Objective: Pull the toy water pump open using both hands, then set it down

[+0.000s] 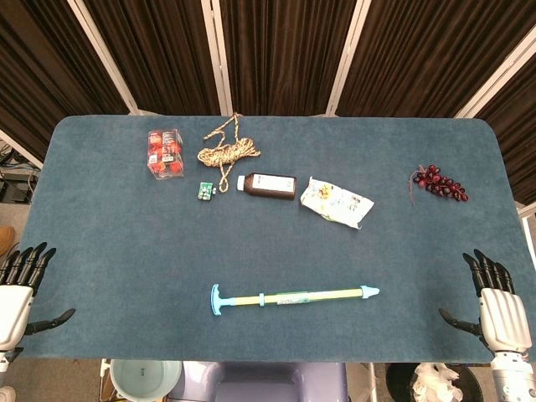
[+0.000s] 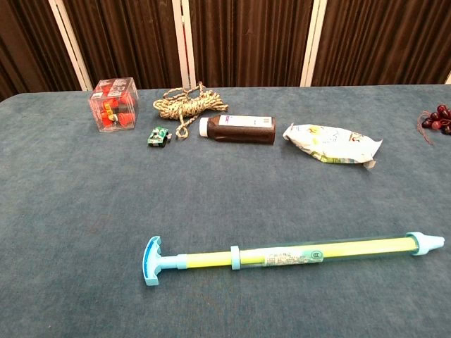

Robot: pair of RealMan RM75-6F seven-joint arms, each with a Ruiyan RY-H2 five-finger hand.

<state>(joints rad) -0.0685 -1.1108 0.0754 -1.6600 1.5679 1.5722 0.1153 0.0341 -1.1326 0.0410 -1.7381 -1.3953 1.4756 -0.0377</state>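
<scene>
The toy water pump [image 1: 293,296] lies flat near the table's front edge, a long yellow-green tube with a blue T-handle at its left end and a blue nozzle at its right. The chest view shows the pump [image 2: 296,256] across the lower half, nothing touching it. My left hand [image 1: 18,289] hovers at the table's front left corner, fingers spread and empty. My right hand [image 1: 497,306] hovers at the front right corner, fingers likewise apart and empty. Both hands are well away from the pump and show only in the head view.
Along the back lie a clear box of red items [image 1: 166,152], a coiled rope [image 1: 226,153], a small green toy [image 1: 204,192], a brown bottle [image 1: 268,185], a crumpled snack bag [image 1: 335,201] and a bunch of dark red grapes [image 1: 440,182] at the right.
</scene>
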